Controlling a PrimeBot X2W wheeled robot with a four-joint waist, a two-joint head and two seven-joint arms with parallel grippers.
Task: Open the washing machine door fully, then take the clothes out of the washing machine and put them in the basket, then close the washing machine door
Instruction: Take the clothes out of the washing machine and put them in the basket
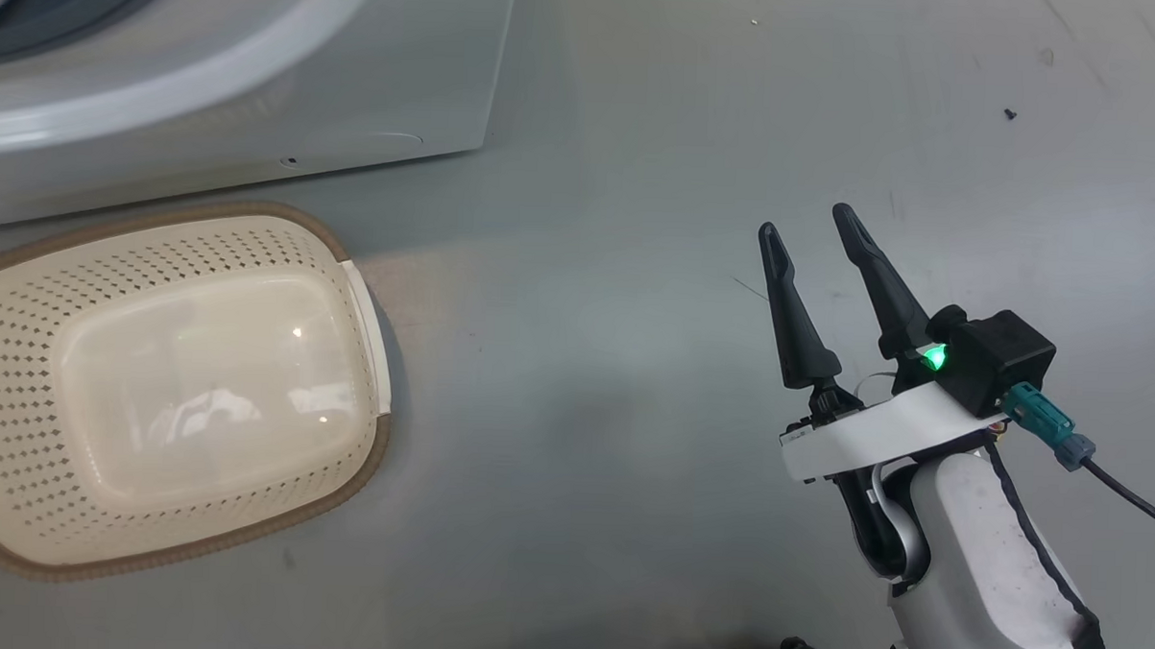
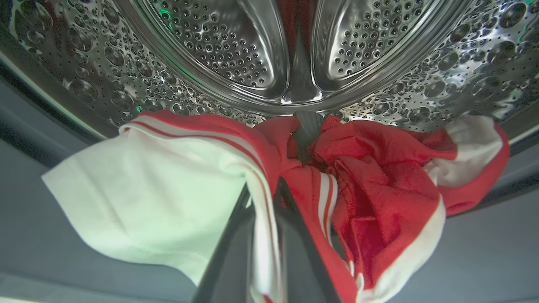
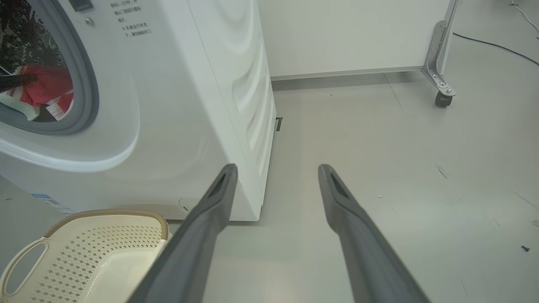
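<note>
The clothes, red fabric with white stripes and white trim, lie at the mouth of the steel drum. My left gripper is shut on a red-and-white striped fold of them, which runs down between the two dark fingers. In the right wrist view the clothes show inside the white washing machine, with a dark finger reaching into them. The basket, cream with a brown rim, stands empty on the floor in front of the machine. My right gripper hangs open over bare floor to the right. The door is out of view.
The washing machine's lower front stands just behind the basket. A white panel on a metal caster leg stands at the back right, with a cable on the floor. A small dark screw lies on the grey floor.
</note>
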